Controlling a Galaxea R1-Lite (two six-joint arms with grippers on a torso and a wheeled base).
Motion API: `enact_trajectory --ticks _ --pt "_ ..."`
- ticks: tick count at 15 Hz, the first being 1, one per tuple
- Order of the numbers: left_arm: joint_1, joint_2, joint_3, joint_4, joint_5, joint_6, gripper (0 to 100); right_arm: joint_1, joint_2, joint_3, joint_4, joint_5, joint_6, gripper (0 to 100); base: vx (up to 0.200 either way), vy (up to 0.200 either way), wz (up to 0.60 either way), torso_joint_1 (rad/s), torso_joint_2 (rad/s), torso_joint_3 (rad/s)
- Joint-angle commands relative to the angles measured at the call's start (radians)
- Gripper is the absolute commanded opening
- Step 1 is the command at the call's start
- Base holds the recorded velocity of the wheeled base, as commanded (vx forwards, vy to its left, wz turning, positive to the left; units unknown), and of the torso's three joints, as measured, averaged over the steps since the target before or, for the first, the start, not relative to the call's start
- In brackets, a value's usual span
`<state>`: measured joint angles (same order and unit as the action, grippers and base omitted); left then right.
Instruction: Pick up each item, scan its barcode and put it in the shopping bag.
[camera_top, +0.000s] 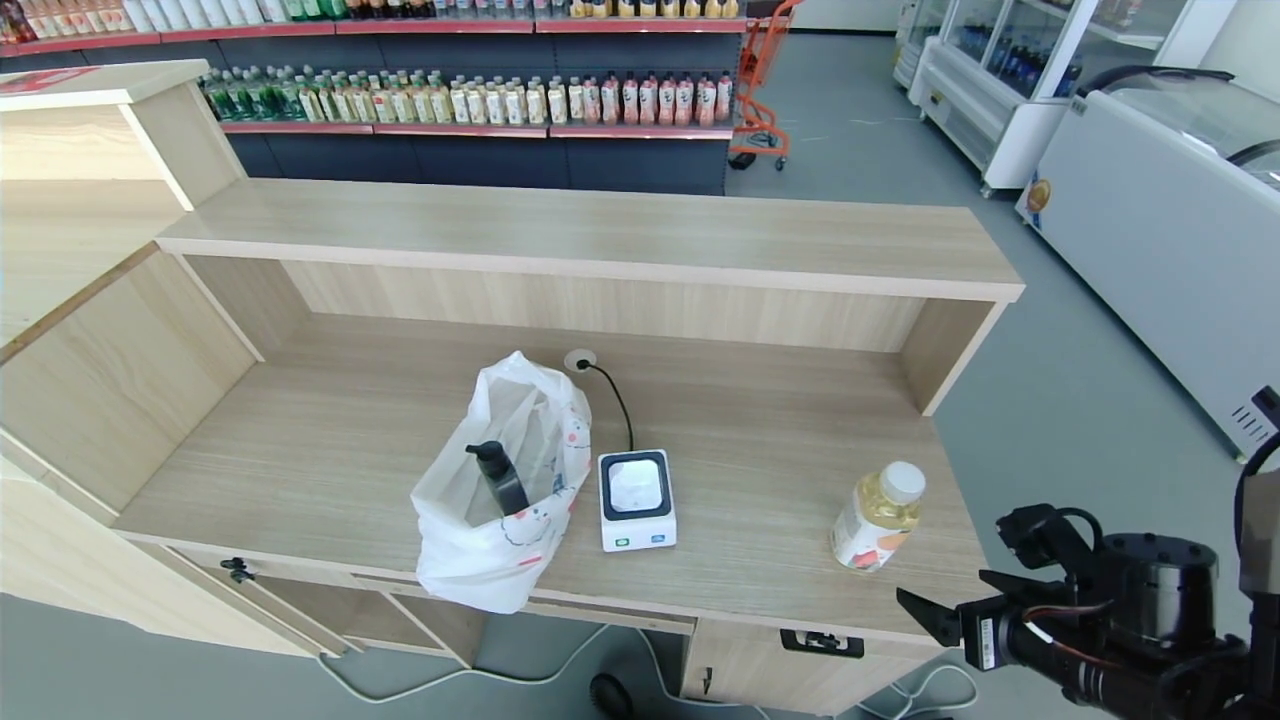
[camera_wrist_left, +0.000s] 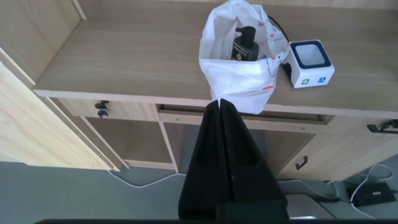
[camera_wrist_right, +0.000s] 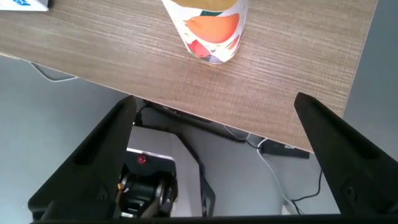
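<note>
A white plastic shopping bag (camera_top: 497, 520) (camera_wrist_left: 236, 68) stands open near the counter's front edge, with a black pump bottle (camera_top: 500, 478) (camera_wrist_left: 244, 45) upright inside it. Just right of the bag sits a white barcode scanner (camera_top: 636, 498) (camera_wrist_left: 311, 63). A yellow drink bottle (camera_top: 878, 517) (camera_wrist_right: 211, 28) with a white cap stands upright at the front right of the counter. My right gripper (camera_top: 975, 585) (camera_wrist_right: 216, 102) is open, off the counter's front edge, in line with that bottle and apart from it. My left gripper (camera_wrist_left: 220, 104) is shut and empty, raised in front of the counter, above the counter top's height.
The wooden counter (camera_top: 760, 440) has a raised back ledge (camera_top: 600, 235) and side walls. A black cable (camera_top: 618, 400) runs from the scanner to a grommet. Drawer handles (camera_top: 822, 643) sit under the front edge. Chest freezers (camera_top: 1160, 220) stand to the right.
</note>
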<state>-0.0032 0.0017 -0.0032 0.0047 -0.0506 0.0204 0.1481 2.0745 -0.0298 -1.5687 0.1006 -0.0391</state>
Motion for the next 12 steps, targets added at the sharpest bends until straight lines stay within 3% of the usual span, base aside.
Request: enact_trajectory --ticks 1,12 --pt "0.0 0.0 0.0 0.0 0.0 0.0 0 0.008 0.056 -0.038 -0.002 -0.001 0.004 100 0.0 0.0 0.0 0.0 0.0 0.0" --pt "0.0 0.0 0.0 0.0 0.0 0.001 0 0.041 0.141 -0.239 -0.002 -0.022 0.004 100 0.0 0.0 0.0 0.0 0.0 0.0"
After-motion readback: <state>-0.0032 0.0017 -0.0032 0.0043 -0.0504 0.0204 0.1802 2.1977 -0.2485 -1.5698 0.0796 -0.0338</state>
